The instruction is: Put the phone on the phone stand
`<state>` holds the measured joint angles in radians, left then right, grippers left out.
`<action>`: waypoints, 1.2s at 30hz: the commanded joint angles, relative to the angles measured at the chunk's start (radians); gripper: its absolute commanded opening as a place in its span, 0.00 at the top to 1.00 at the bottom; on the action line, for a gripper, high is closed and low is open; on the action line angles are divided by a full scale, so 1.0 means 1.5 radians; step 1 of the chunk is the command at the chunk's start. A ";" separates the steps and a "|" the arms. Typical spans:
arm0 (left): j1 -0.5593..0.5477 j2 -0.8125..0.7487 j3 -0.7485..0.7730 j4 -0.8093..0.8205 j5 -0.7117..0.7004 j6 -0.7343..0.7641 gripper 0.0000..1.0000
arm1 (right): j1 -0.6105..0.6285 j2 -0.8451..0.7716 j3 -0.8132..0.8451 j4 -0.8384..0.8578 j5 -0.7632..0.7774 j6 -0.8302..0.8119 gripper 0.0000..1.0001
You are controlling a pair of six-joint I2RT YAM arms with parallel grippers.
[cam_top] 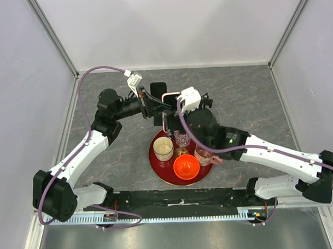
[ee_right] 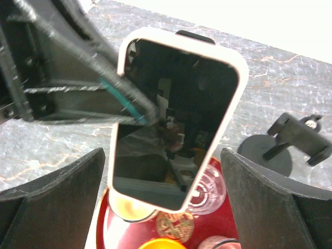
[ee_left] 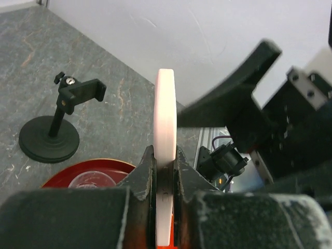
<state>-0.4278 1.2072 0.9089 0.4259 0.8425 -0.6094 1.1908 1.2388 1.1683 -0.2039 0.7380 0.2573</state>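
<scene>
The phone [ee_right: 176,114], with pink edges and a dark screen, is held in the air above the red tray. My left gripper [ee_left: 165,155] is shut on the phone's edge [ee_left: 166,114]; in the top view it [cam_top: 157,107] grips the phone [cam_top: 165,120] from the left. My right gripper [ee_right: 162,153] is open, with a finger on each side of the phone's lower end and not touching it. The phone stand [ee_left: 52,135], with a black disc base, thin post and clamp head, stands empty on the table beside the tray. It also shows in the right wrist view [ee_right: 290,140]. My right arm mostly hides it in the top view.
A red round tray [cam_top: 156,157] below the phone holds a cream cup [cam_top: 163,148], a clear glass [cam_top: 182,139], a pink mug [cam_top: 205,155] and an orange bowl [cam_top: 186,166]. A black slab-shaped finger of my right gripper shows beside the phone in the top view.
</scene>
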 commanded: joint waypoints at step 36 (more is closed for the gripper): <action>-0.119 0.030 0.075 0.038 0.246 0.088 0.98 | -0.518 -0.120 0.015 -0.106 -1.209 -0.023 0.47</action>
<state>-0.6033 1.2922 0.9756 0.4404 1.2030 -0.5266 0.4149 1.0637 1.2327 -0.5262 -1.0027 0.1493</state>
